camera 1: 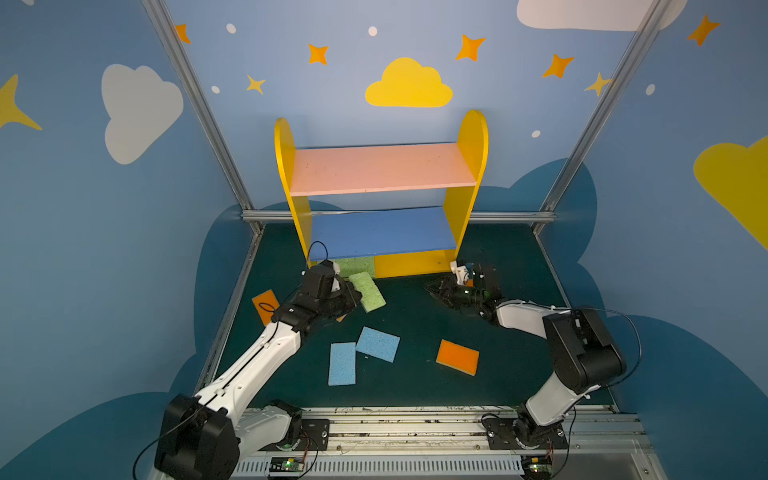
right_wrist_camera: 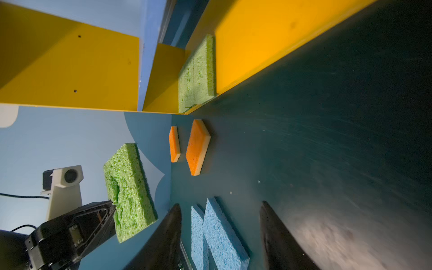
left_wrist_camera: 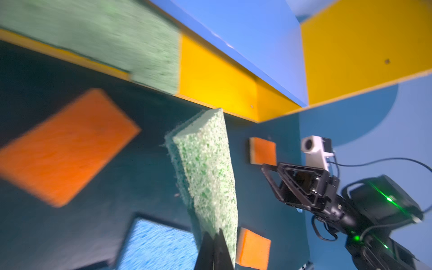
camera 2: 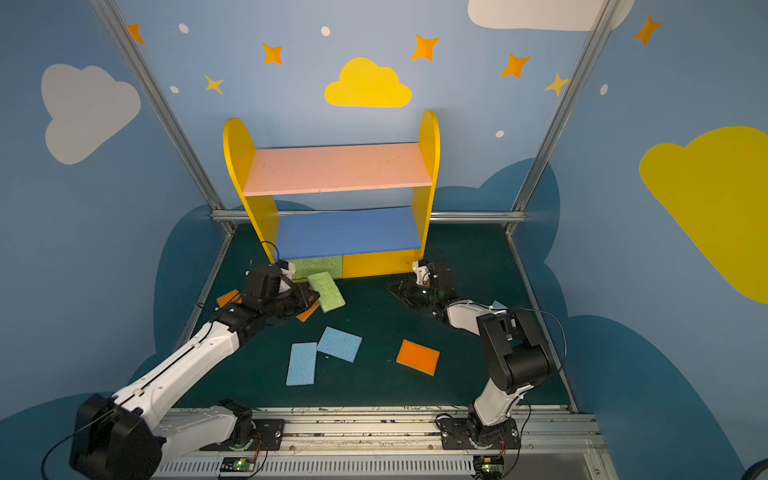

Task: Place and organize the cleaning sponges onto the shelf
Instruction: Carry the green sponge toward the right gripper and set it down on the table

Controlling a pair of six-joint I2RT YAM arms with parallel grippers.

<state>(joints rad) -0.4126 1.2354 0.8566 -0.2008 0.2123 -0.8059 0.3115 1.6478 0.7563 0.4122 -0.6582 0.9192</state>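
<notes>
The left pincer (left_wrist_camera: 214,251) is pressed together on the near end of a green sponge (camera 1: 368,293). It holds the sponge clear of the tabletop (camera 1: 415,386), just in front of the left end of the shelf (camera 1: 471,166). The sponge's far end points at the yellow bottom board (camera 1: 415,266), where a second green sponge (camera 1: 356,266) lies flat at the left end. The right pincer (right_wrist_camera: 221,236) is spread with nothing between its fingers, low by the shelf's right foot.

The sponges look light, soft and porous. The held one dents where the fingers bite, so I judge that an end grip lets it droop, and a pinch across the middle of a long side would carry it flatter. Breaking is no worry, but squashing and snagging on a board edge are.

The slot under the blue board (camera 1: 382,232) is low, so a sponge must go in nearly level. The bottom board is bare to the right of the placed sponge. The pink board (camera 1: 382,168) and the blue board are bare.

Two blue sponges (camera 1: 342,363) lie in the near middle, touching. An orange sponge (camera 1: 458,356) sits to their right and another orange sponge (camera 1: 266,305) is by the left wall. The left arm works close to the side panel, while the gap between the two pincers is short.
</notes>
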